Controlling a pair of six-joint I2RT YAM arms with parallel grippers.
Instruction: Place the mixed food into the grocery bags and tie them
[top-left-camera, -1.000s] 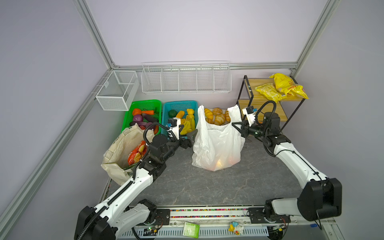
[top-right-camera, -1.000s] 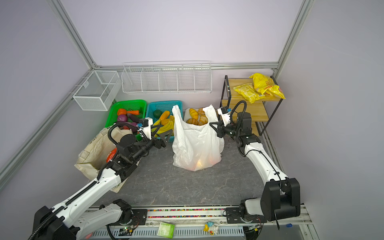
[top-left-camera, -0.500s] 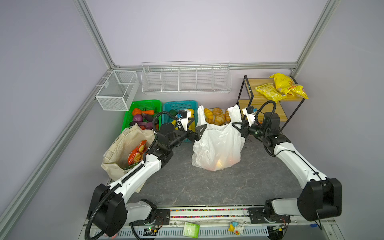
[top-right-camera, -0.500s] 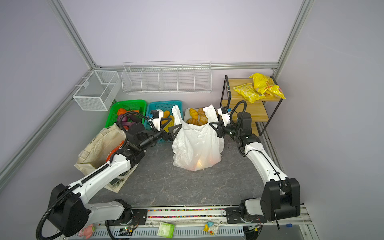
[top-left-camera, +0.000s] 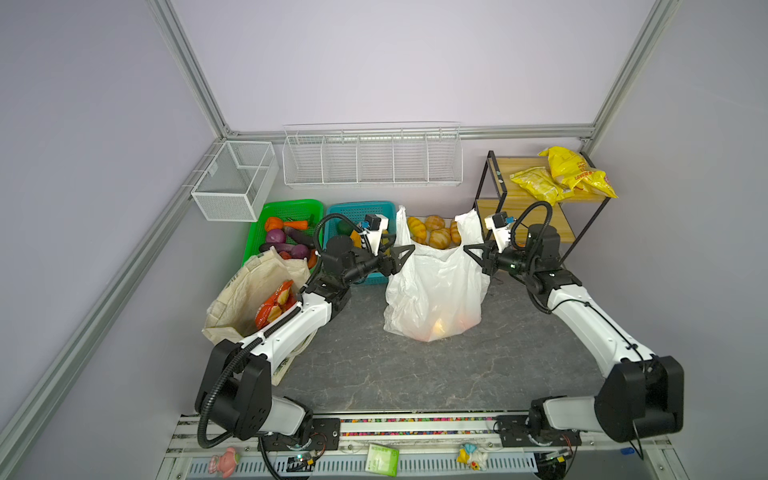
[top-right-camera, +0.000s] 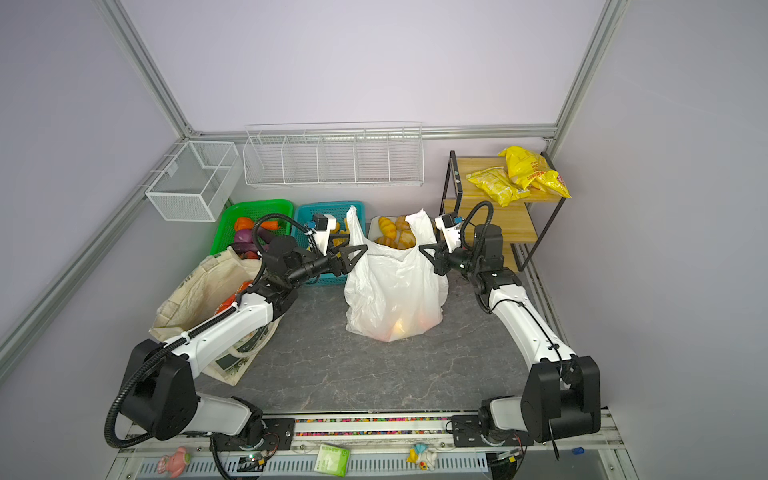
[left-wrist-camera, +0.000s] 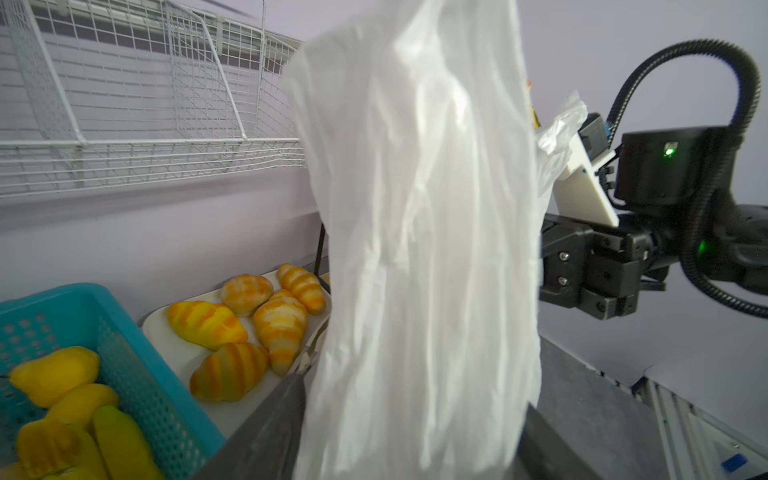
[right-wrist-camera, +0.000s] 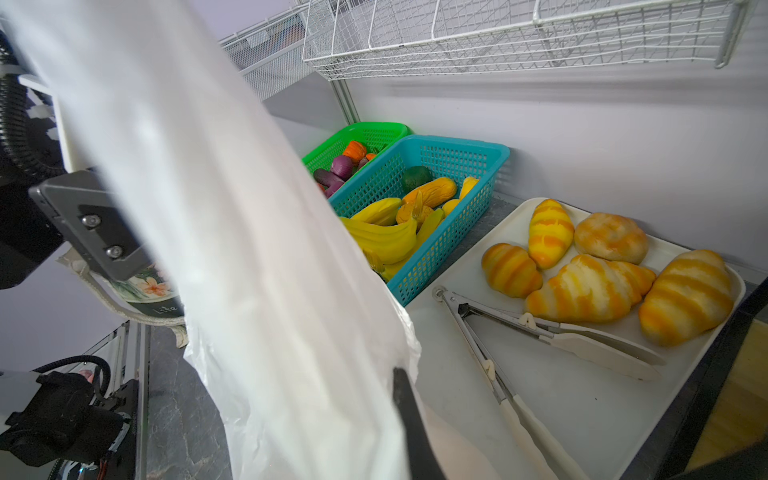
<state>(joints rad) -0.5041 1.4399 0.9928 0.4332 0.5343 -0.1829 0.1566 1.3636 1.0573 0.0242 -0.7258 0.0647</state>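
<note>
Loading looks largely done. Fruit (top-left-camera: 440, 326) lies in the plastic bag (top-left-camera: 436, 286) at frame centre, and a red packet (top-left-camera: 274, 305) sits in the tote (top-left-camera: 245, 286) at left. The right gripper (top-left-camera: 473, 257) is clamped on one bag handle. The left gripper (top-left-camera: 405, 255) is spread around the other handle. Both bags are yet to be tied.

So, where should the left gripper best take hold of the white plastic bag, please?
By the upright handle loop on the left of the white plastic bag; come in level from the left, jaws astride the thin strip. The right gripper pinches the other handle.
</note>
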